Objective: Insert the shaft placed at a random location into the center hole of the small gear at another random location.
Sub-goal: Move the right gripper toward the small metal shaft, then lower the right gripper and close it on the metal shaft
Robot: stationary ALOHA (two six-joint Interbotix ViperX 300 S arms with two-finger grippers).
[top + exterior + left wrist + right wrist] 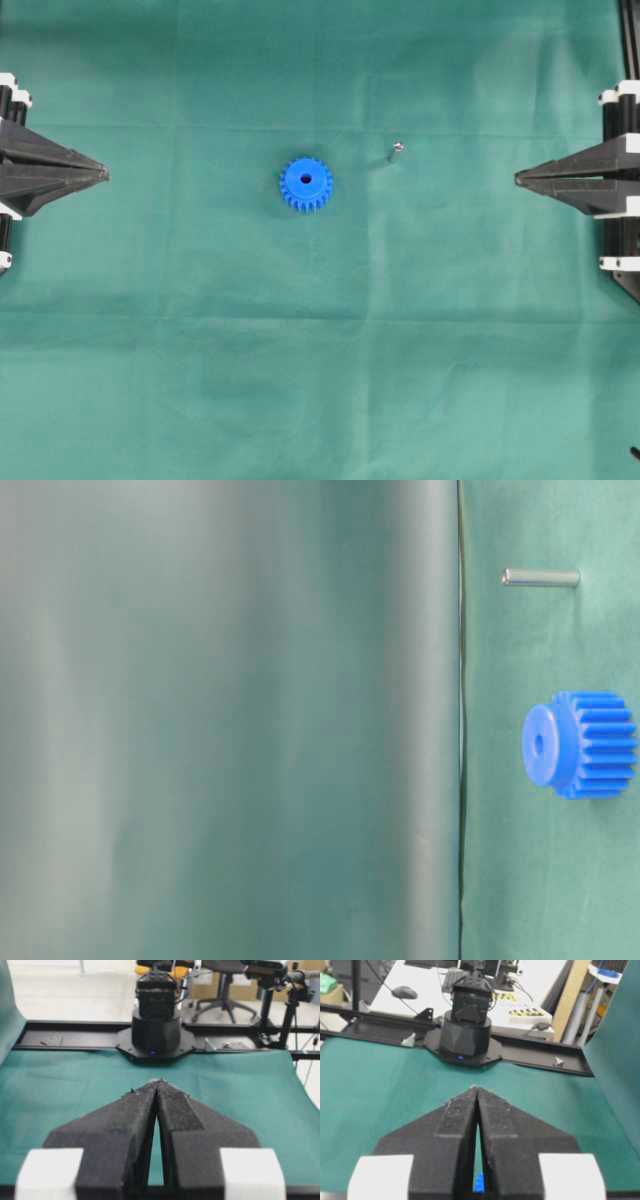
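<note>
Green cloth (200, 350) over table, desks and chair behind, blue gear (306, 184) flat mid-cloth w/ hole (305, 180) up, shaft (395, 151) near gear, apart, L gripper (104, 174) and R gripper (518, 179) both closed, empty, well apart from gear.

Green cloth (320, 350) lies bare on all sides of the small gear (306, 184). Sole nearby obstruction: the shaft (395, 151), lying apart at the gear's 2 o'clock. Left gripper (104, 174) and right gripper (518, 179) sit at opposite edges, fingertips together, lanes inward unobstructed.
</note>
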